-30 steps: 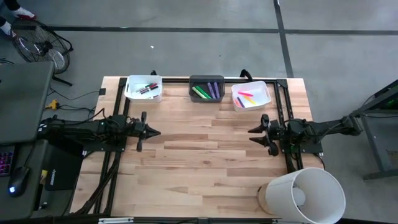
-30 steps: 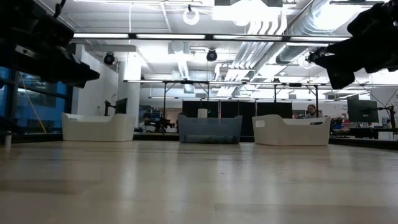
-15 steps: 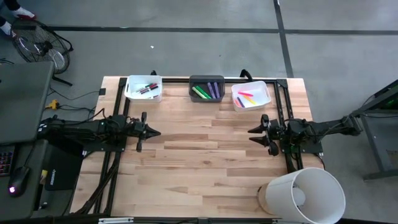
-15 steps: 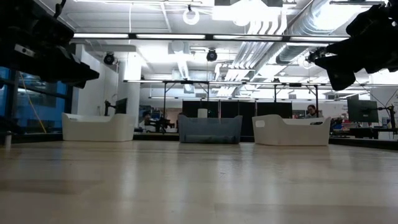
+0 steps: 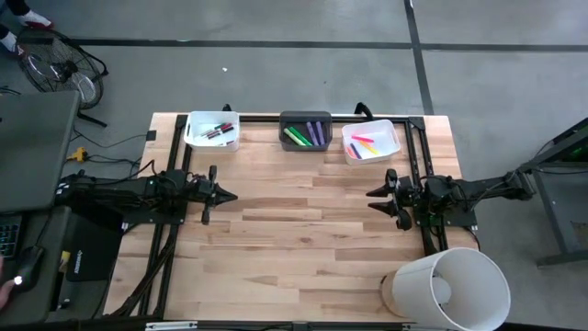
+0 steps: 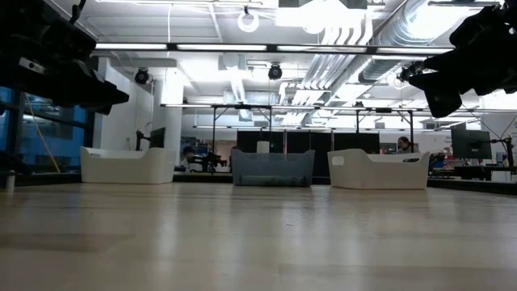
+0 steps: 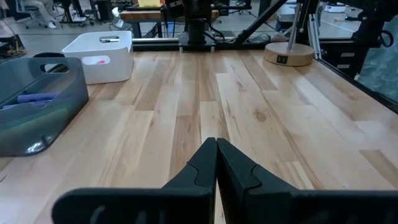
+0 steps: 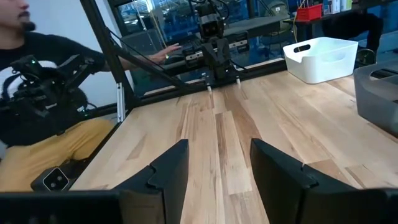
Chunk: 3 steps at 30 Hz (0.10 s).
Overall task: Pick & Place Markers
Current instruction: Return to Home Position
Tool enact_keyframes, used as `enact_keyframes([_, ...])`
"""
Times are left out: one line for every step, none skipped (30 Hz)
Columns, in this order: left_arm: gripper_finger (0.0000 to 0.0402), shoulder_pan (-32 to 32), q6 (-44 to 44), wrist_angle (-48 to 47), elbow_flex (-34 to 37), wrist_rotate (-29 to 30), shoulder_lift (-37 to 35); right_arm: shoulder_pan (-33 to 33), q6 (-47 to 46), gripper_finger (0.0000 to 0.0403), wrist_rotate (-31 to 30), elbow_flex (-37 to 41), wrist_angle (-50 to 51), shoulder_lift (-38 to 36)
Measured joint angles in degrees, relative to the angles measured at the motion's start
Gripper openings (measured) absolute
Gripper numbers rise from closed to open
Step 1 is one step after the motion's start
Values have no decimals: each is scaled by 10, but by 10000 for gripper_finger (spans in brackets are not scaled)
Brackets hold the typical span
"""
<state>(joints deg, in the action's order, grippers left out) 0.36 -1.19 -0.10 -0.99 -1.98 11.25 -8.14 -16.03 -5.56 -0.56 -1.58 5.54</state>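
Note:
The markers lie in three bins along the table's far edge: dark and red ones in the white bin (image 5: 212, 131) at the left, green and purple ones in the grey bin (image 5: 305, 131) in the middle, pink and yellow ones in the white bin (image 5: 370, 142) at the right. My left gripper (image 5: 233, 196) hovers shut over the table's left side, above the wood (image 7: 216, 144). Over the right side my right gripper (image 5: 371, 199) hangs open, nothing between its fingers (image 8: 214, 162). Both point toward the table's middle.
A large white cylinder (image 5: 447, 287) lies at the table's near right corner. A round wooden base (image 7: 288, 53) stands beside the right arm. Black frame rails run along both side edges. A person sits beyond the left edge (image 8: 37, 112). Bare wood spans the middle.

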Motion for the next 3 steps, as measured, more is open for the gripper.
enact_keyframes([1, 0, 0, 0, 0, 0, 0, 0, 0, 161, 0, 0, 0, 0])
enact_keyframes([1, 0, 0, 0, 0, 0, 0, 0, 0, 161, 0, 0, 0, 0])
enact_keyframes([1, 0, 0, 0, 0, 0, 0, 0, 0, 161, 0, 0, 0, 0])
